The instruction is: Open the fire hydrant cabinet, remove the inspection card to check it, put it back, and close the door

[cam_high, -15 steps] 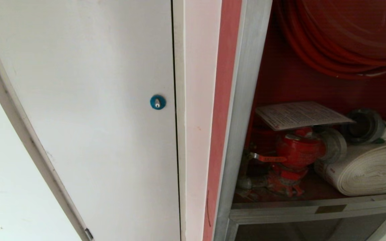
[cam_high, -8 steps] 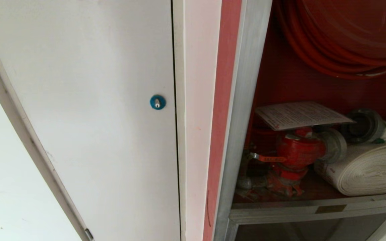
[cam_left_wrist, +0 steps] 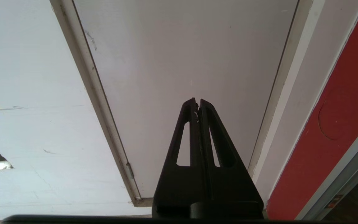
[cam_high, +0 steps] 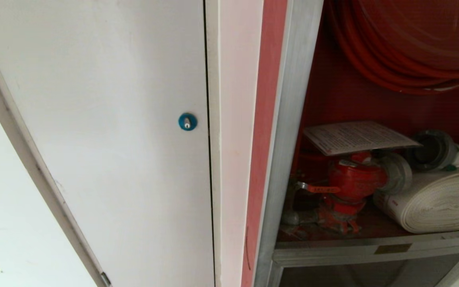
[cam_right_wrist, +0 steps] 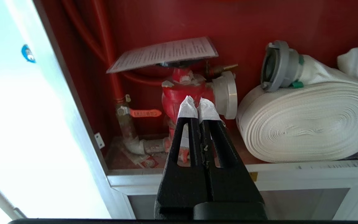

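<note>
Right wrist view: inspection card (cam_right_wrist: 163, 53), judged thin, light and bendy, lay flat atop the valve (cam_right_wrist: 183, 96); best pinched at its overhanging left edge; right gripper (cam_right_wrist: 197, 104) fingers closed, empty.

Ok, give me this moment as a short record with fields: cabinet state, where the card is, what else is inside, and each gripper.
cabinet: fire hydrant cabinet open, red inside showing
card: inspection card lying flat on top of the red valve
other contents: rolled white hose beside the valve, red hose reel above
right gripper: fingers shut, empty, in front of the valve, apart from the card
left gripper: fingers shut, empty, facing the plain white door
</note>
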Motion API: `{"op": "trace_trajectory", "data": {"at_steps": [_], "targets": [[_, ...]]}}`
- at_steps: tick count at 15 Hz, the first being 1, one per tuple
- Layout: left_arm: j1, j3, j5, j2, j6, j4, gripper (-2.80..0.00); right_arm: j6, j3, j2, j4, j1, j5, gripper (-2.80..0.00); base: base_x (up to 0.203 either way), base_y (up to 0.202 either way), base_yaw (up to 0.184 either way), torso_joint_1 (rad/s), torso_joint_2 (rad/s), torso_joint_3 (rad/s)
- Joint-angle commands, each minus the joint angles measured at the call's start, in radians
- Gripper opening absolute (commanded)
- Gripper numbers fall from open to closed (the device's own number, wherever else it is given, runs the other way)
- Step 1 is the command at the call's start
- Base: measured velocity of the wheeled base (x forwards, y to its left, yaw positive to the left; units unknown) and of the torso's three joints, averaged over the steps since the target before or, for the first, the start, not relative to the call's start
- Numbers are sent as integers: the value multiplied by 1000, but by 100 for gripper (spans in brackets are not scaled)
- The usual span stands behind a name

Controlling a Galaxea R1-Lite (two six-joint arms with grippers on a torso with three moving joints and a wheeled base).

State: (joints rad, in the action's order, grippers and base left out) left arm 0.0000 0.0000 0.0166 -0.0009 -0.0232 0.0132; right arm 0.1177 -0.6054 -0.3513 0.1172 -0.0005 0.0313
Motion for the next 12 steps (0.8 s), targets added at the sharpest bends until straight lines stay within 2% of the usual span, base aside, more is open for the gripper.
{"op": "trace_trajectory", "data": {"at_steps": [1,12], "targets": [[0,6,0,0,0,1,-280,-4,77,125,-1,-32,16,-280,0,0,0,0,0,0],[0,6,0,-1,0,1,-280,-98,455,343,-22,-5,46,-280,0,0,0,0,0,0]]}}
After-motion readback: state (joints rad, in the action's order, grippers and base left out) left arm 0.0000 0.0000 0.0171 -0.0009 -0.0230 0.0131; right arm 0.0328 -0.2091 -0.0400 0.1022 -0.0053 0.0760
